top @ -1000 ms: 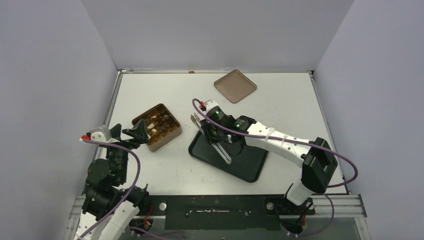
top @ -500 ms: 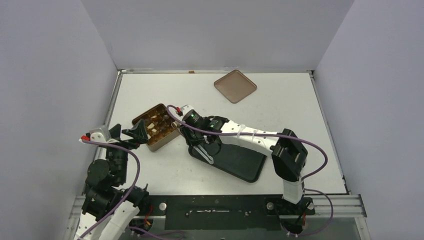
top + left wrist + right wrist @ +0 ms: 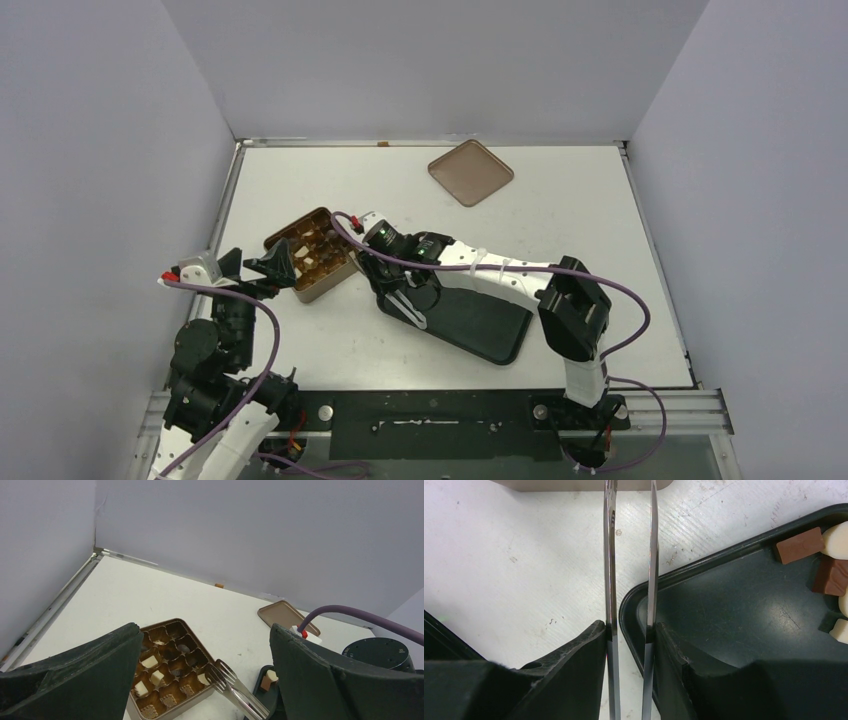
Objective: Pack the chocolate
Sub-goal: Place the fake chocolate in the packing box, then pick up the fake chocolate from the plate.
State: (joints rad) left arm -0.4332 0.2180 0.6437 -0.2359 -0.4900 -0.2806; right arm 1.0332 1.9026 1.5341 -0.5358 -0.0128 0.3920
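Presently, step in hand: ferrying pieces from tin to tray, by my reading at the pick-up end of a trip.

Chocolate (image 3: 150,662): cream and brown pieces sit in several cells of the tin (image 3: 335,283). Other cells look bare. More pieces lie loose at one end of the black tray (image 3: 734,610).

Tongs (image 3: 235,687): forked tips over the tin's corner nearest the tray, no piece plainly between them (small in view, so not certain).

Right jaws: pinched narrow on the tongs' two blades.

Left jaws: spread wide, holding nothing, just beside the tin's other side.

Next move, as judged: line the tips either side of one piece, then swing to the tray.

Obstacles: tray rim, neighbouring pieces touching each other, and the left jaws crowding the tin.

Lid (image 3: 470,172): on the tabletop (image 3: 560,200), well apart, far side.
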